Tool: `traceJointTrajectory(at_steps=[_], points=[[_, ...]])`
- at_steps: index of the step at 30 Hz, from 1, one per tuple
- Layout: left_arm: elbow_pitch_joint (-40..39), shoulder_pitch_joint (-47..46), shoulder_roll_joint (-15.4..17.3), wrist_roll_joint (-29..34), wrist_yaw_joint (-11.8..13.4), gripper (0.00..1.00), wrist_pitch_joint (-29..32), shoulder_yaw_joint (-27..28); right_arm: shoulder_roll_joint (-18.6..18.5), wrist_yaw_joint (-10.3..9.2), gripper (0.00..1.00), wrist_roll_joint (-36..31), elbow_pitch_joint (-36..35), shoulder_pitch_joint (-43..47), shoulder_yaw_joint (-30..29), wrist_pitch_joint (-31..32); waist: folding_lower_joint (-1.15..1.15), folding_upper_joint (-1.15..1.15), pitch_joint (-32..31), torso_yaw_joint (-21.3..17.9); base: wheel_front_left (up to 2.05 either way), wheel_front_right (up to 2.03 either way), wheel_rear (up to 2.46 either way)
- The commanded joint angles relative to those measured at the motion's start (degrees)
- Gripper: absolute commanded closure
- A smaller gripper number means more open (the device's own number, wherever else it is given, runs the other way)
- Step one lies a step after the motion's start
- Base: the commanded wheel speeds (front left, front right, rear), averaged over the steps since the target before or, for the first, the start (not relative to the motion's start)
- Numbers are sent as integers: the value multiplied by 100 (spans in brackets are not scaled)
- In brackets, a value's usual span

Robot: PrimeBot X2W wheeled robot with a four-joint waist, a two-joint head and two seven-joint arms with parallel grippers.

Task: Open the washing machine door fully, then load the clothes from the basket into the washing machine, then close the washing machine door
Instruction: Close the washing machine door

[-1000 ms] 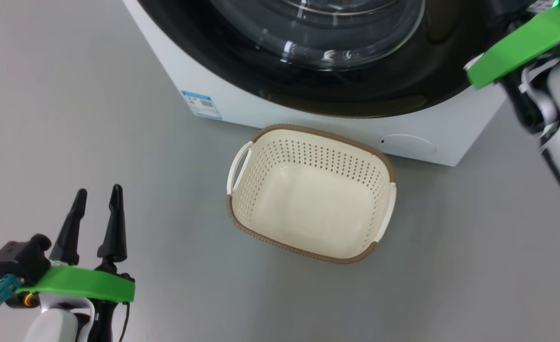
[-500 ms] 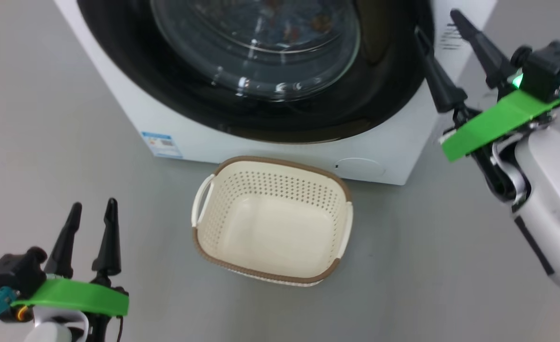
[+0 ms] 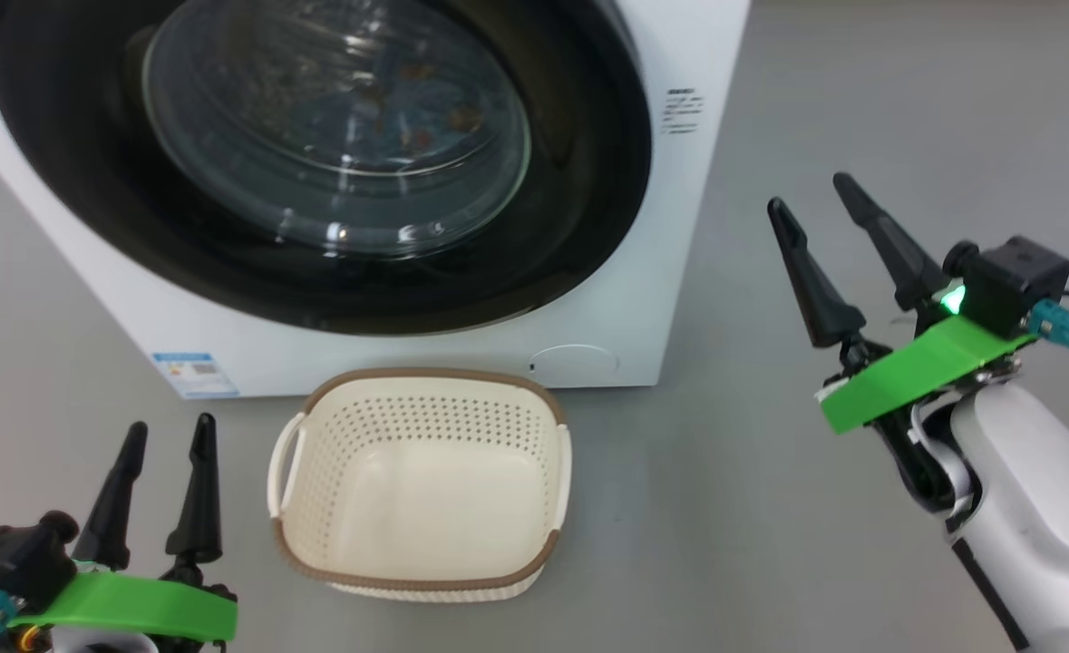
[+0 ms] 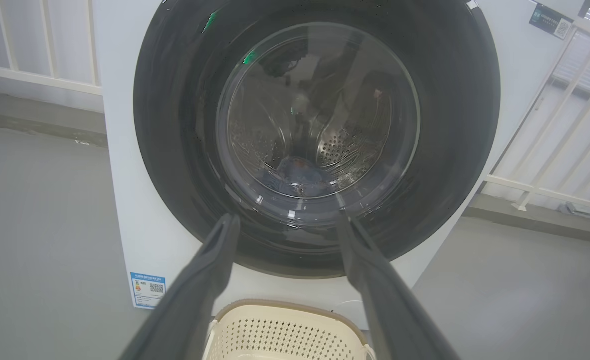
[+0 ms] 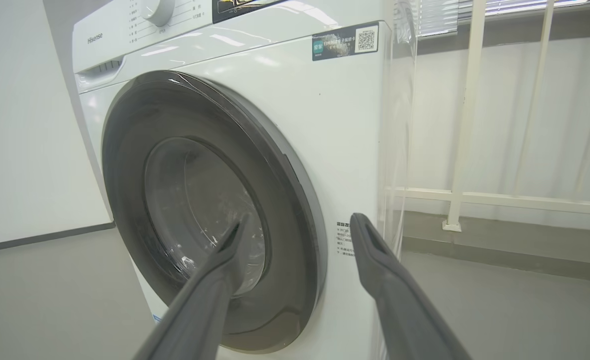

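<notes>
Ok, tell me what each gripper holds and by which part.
Nothing. The left gripper and the right gripper both stand open and empty.

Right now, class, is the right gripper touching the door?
Apart. The head view shows bare floor between the right gripper and the door.

A smooth grey floor (image 5: 525,300) spreads beneath and to either side of the right fingers (image 5: 400,300). Beyond their tips, to the right, white railing bars (image 5: 467,125) stand before a pale wall (image 5: 555,125), with window blinds (image 5: 455,12) above. To their left, a plain white wall (image 5: 24,125) meets a dark skirting strip (image 5: 39,239).
</notes>
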Motion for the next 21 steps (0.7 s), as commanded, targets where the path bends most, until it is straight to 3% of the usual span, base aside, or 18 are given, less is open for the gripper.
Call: traceJointTrajectory(at_steps=[1,8,21], points=[[-205,-62,204,-41,36,0,-1,258,40,-39,0,-96,-181,145,-14,-28,0,0,-205,-321,0,0,0],[-435,125,223,-169,66,0,54,295,76,-39,0,-234,-439,741,-440,-28,0,0,-297,-552,0,0,0],[-633,354,216,-222,157,0,105,250,248,-39,0,-464,-748,1966,-1243,-28,0,0,-439,-582,0,0,0]])
